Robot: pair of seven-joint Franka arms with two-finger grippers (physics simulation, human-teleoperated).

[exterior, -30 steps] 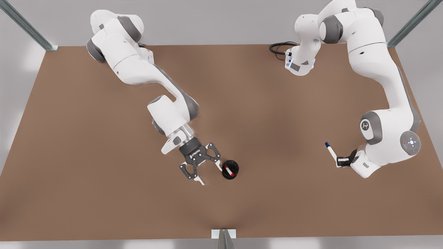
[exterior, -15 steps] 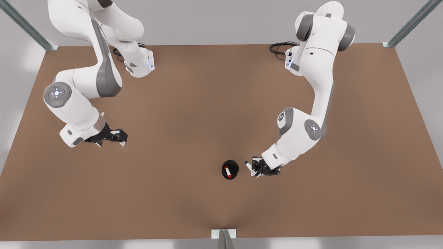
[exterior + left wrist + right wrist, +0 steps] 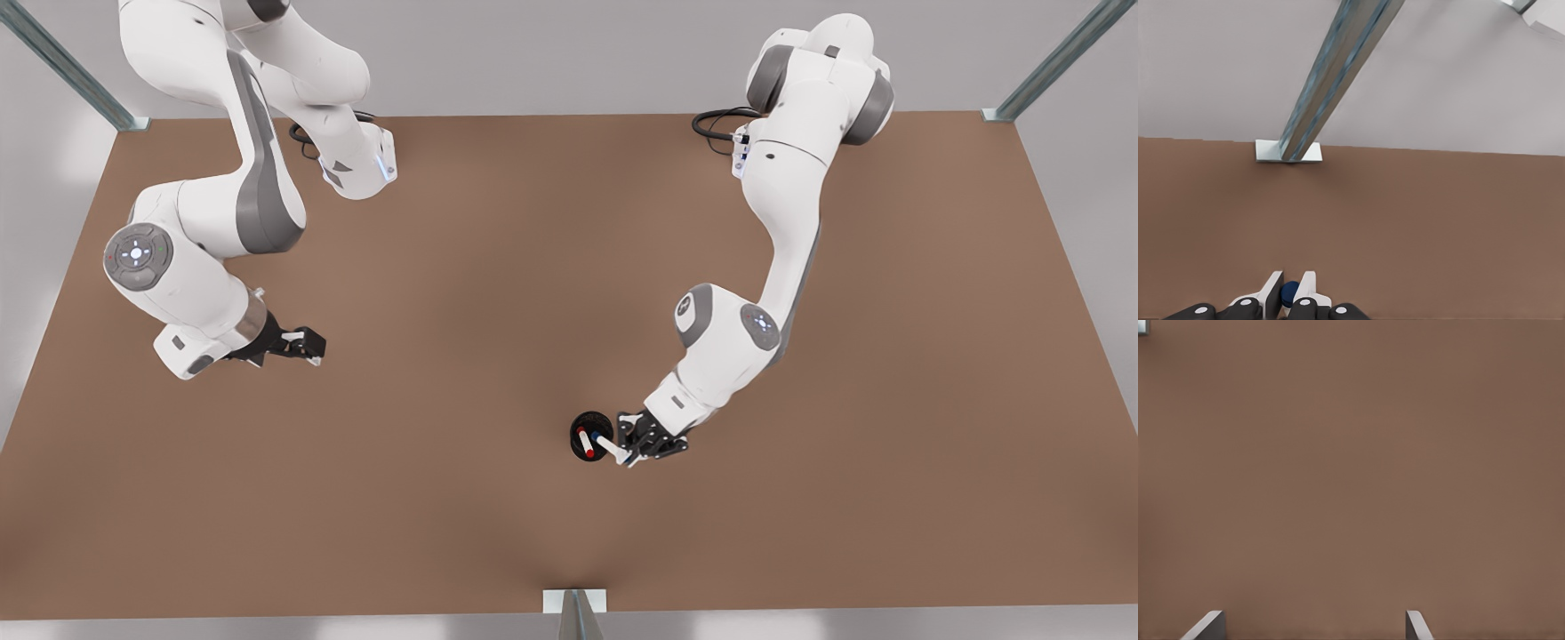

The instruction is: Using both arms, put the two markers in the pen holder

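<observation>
The black pen holder (image 3: 591,425) stands on the brown table, a little toward the front view's right of centre. The red-capped marker (image 3: 584,441) leans inside it. My left gripper (image 3: 633,442) is just to the holder's right in the front view, shut on the blue marker (image 3: 609,444), whose white barrel tilts with its far end over the holder's rim. In the left wrist view the fingers (image 3: 1275,288) pinch the marker behind its dark blue end (image 3: 1290,292). My right gripper (image 3: 298,345) waits far off at the front view's left; its fingertips (image 3: 1208,623) stand wide apart, open over bare table.
A black cable (image 3: 716,120) lies by the arm base at the back right. Metal frame posts (image 3: 62,62) rise at the back corners, and a white bracket (image 3: 575,601) with a post sits at the middle of the front edge.
My left gripper carried the blue marker from the front view's right across to the holder. My right gripper left the holder, red marker inside, and withdrew to the far left.
</observation>
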